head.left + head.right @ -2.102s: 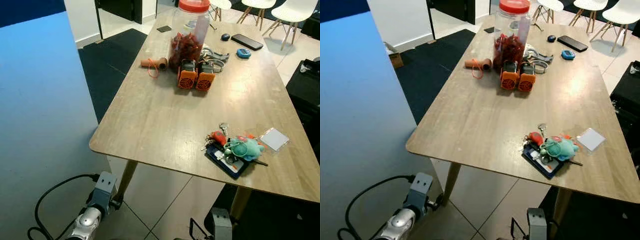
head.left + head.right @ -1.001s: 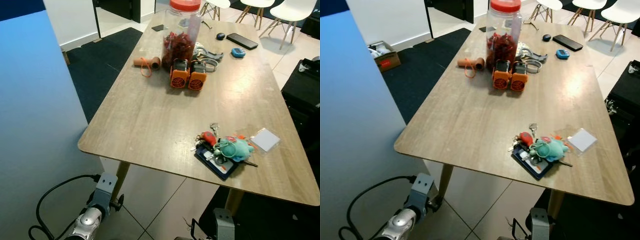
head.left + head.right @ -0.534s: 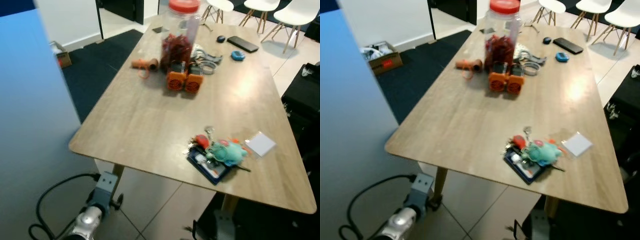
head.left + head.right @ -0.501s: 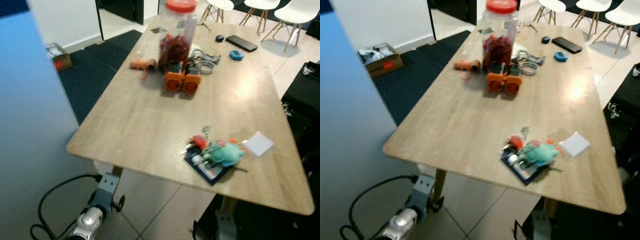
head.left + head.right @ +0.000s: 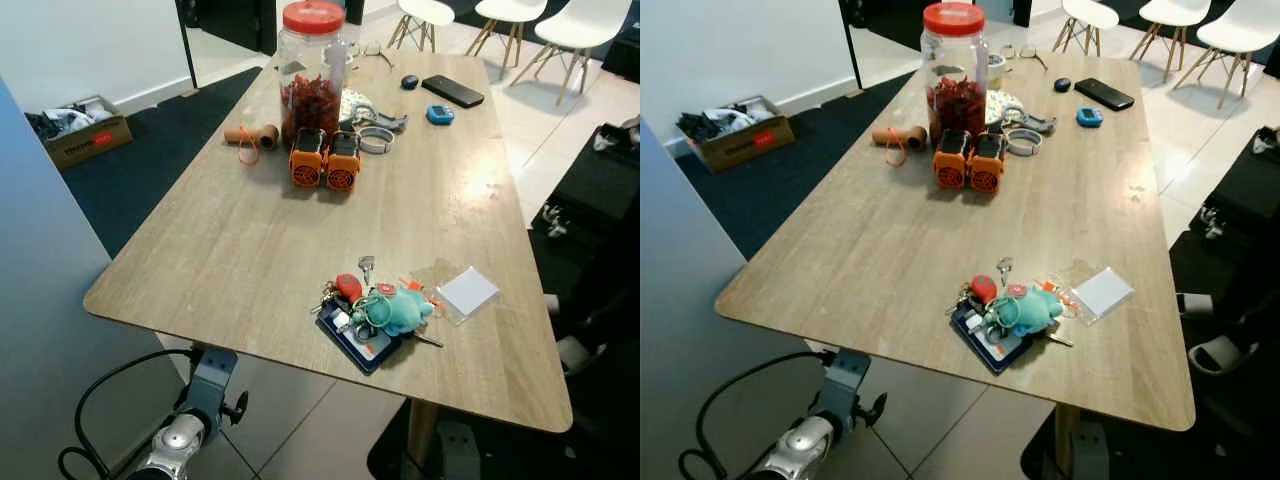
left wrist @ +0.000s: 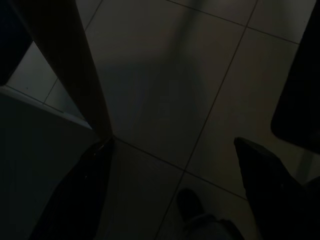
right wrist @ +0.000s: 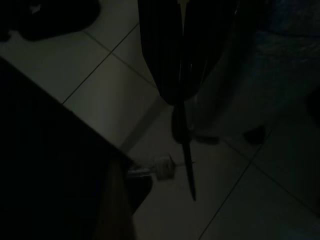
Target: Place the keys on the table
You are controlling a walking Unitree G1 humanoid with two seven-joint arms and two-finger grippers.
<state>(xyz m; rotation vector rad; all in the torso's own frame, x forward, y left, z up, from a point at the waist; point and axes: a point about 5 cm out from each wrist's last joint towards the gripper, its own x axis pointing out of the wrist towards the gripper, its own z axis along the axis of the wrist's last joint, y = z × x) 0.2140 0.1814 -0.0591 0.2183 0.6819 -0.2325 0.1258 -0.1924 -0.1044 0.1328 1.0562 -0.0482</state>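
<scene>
a: keys (image 5: pixel 372 308) — where?
b: flat on the table (image 5: pixel 230 250), near its front edge, bunched with a teal plush charm and a red fob over a dark card holder. a white card (image 5: pixel 467 293) lies just beside.

a: progress?
b: placing looks done; nothing visibly left.

a: long axis?
b: bunch runs roughly along the front edge; one key points toward the jar (image 5: pixel 311 62).

a: grippers?
b: left gripper (image 6: pixel 170 190) hangs over dim floor, fingers apart. right gripper (image 7: pixel 181 65) — fingers together, holding a thin dark stick.
</scene>
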